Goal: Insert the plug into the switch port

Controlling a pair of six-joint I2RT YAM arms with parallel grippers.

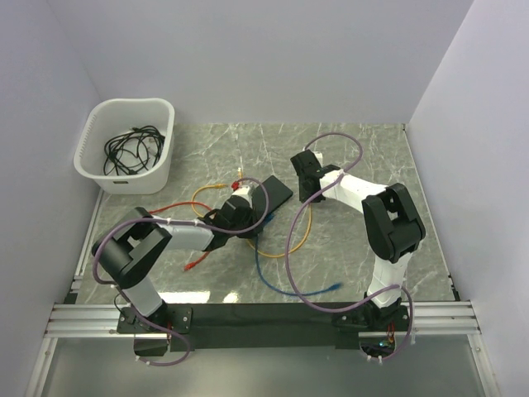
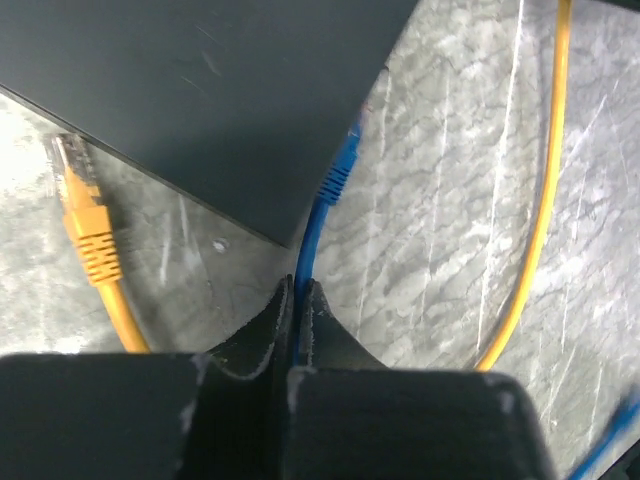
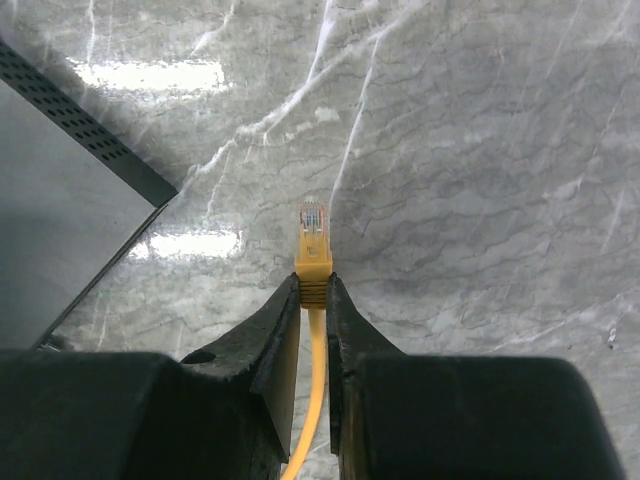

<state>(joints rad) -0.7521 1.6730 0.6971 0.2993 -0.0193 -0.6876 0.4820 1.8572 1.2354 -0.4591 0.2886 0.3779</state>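
The switch (image 1: 277,192) is a flat black box at the table's middle; it also shows in the left wrist view (image 2: 220,90) and the right wrist view (image 3: 60,230). My left gripper (image 2: 298,290) is shut on a blue cable (image 2: 305,255), a short way behind its blue plug (image 2: 343,165). The plug's tip lies against the switch's edge. My right gripper (image 3: 313,285) is shut on a yellow plug (image 3: 313,245), held above bare marble to the right of the switch. In the top view the left gripper (image 1: 244,201) and right gripper (image 1: 307,190) flank the switch.
A second yellow plug (image 2: 85,210) lies loose beside the switch. Yellow (image 1: 299,231), red (image 1: 169,207) and blue (image 1: 285,285) cables loop over the table (image 1: 372,157). A white basket (image 1: 161,112) with black cables stands at the back left. Walls enclose three sides.
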